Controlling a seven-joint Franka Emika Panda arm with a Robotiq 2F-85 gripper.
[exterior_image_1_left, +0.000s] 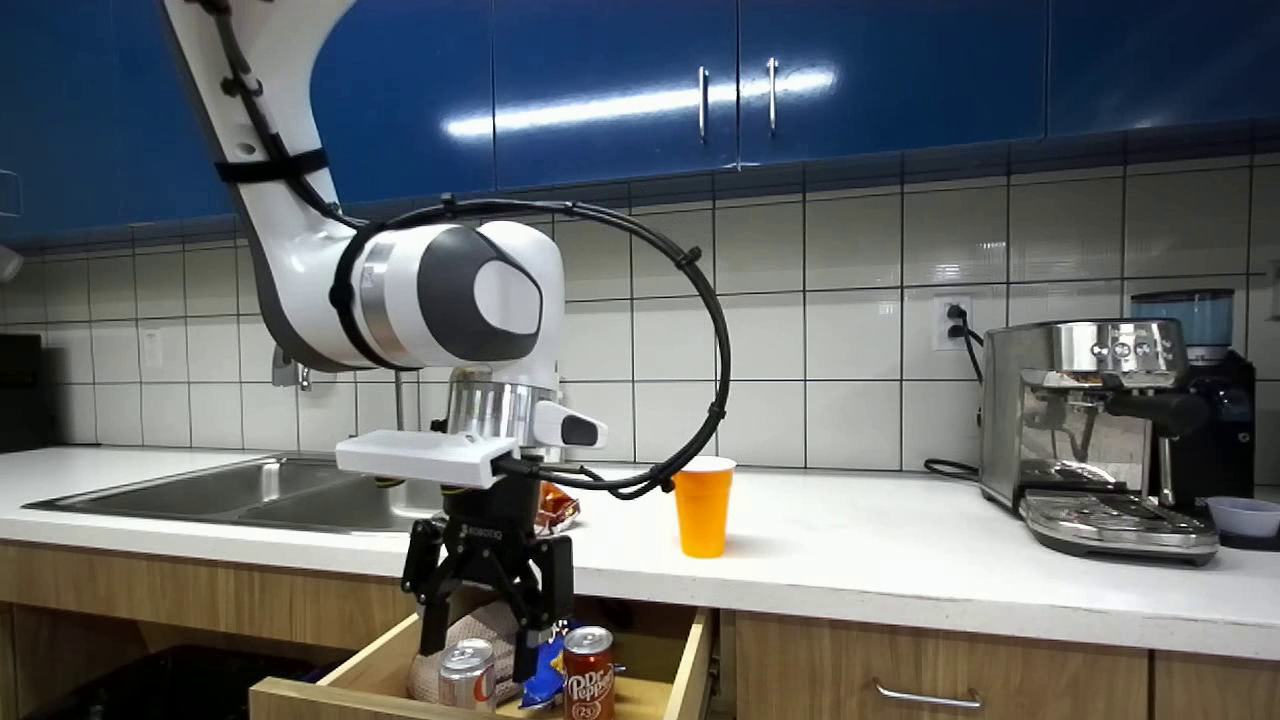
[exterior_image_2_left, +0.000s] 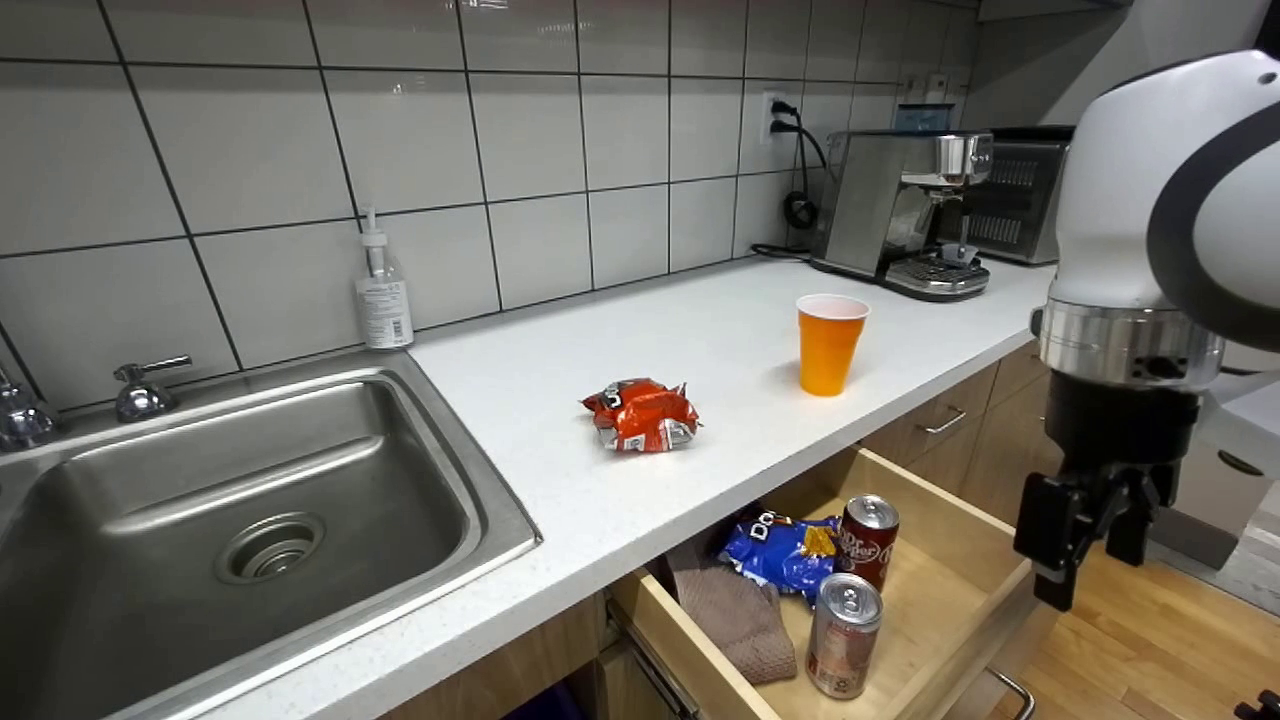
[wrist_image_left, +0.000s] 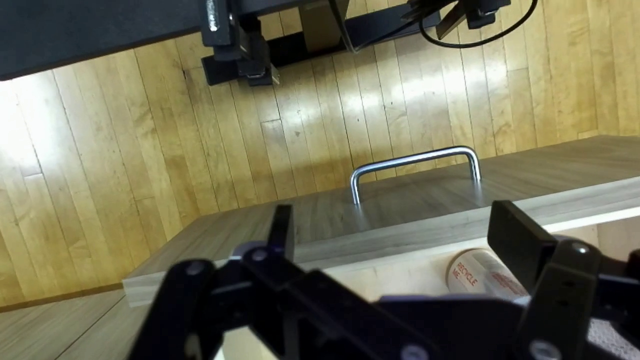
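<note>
The drawer (exterior_image_2_left: 950, 525) is already open, with a blue bag (exterior_image_2_left: 780, 550), a Dr Pepper can (exterior_image_2_left: 868, 545) and a paler can (exterior_image_2_left: 845, 640) inside; your pincer (exterior_image_1_left: 479, 658) stands spread near the drawer front (wrist_image_left: 325, 219), empty, no grip yet made; a red bag (exterior_image_2_left: 645, 415) lies on the tabletop (exterior_image_2_left: 560, 340).

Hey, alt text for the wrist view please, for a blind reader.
An open black claw points down toward an open wooden drawer with a silver bar handle. A pale cylindrical can with red lettering stands inside, glossy golden wood floor beyond.
</note>
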